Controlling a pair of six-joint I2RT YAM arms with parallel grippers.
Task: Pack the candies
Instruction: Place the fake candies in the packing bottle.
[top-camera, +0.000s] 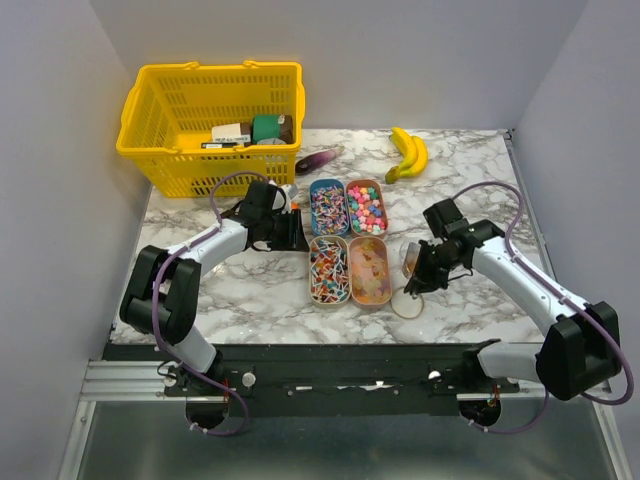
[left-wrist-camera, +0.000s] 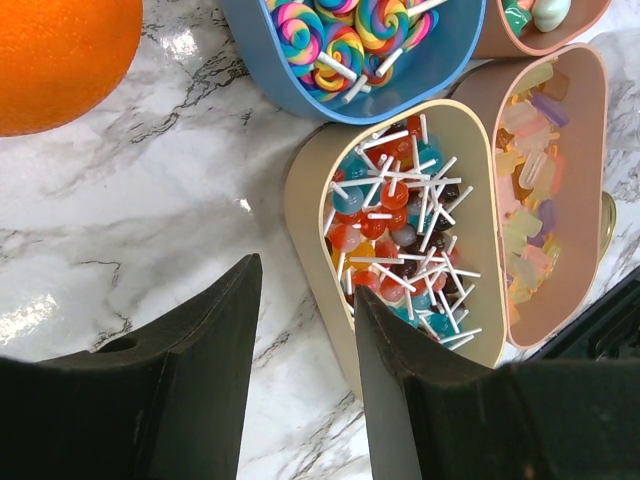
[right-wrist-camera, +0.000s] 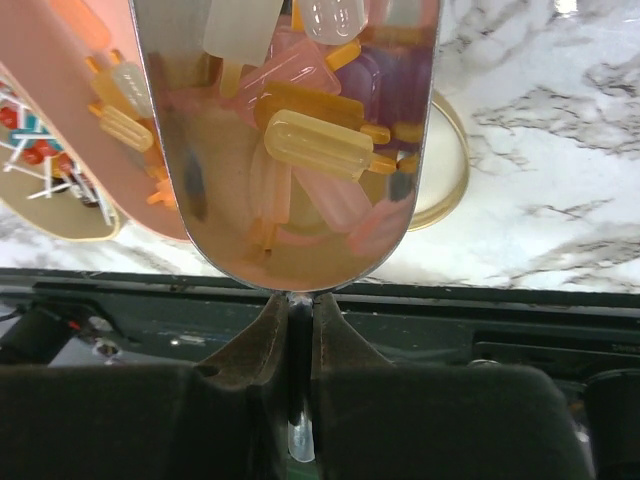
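Top external view: logged four open oblong tins (top-camera: 311, 208) in a two-by-two block on the white marble table (top-camera: 250, 290), each filled with small multicoloured candies (top-camera: 329, 270). Saw no lid on any tin. Could not pick out any candy tin among the boxes in the yellow plastic basket (top-camera: 150, 110) at far left. Judged packing under way.

Noted right gripper (top-camera: 415, 268) just right of the pink tin (top-camera: 389, 270), pinched almost closed on the handle of a shiny oblong metal scoop (top-camera: 409, 257). Noted left gripper (top-camera: 285, 230) left of the block, jaws about halfway apart, nothing between them.

From right wrist only: confirmed the pinch, plus popsicle-shaped sweets lying in the scoop. From left wrist only: found a round orange fruit (left-wrist-camera: 50, 50) and made out white-stick lollipops in the beige tin (left-wrist-camera: 310, 200).
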